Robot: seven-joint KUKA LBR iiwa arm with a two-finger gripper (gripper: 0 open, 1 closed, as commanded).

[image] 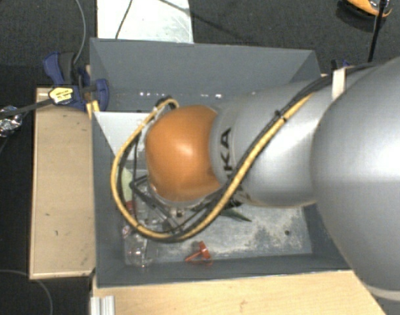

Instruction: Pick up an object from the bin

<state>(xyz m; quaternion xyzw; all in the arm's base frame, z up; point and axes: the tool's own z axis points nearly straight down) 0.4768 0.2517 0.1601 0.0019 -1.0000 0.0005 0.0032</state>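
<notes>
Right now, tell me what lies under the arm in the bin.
Beside the arm, a small red thing and a clear plastic thing lie on the floor of the bin. Whatever lies directly beneath the arm is covered.

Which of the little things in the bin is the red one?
The small red piece by the near wall of the bin. The clear thing left of it is see-through, and the thin thing above is dark.
</notes>
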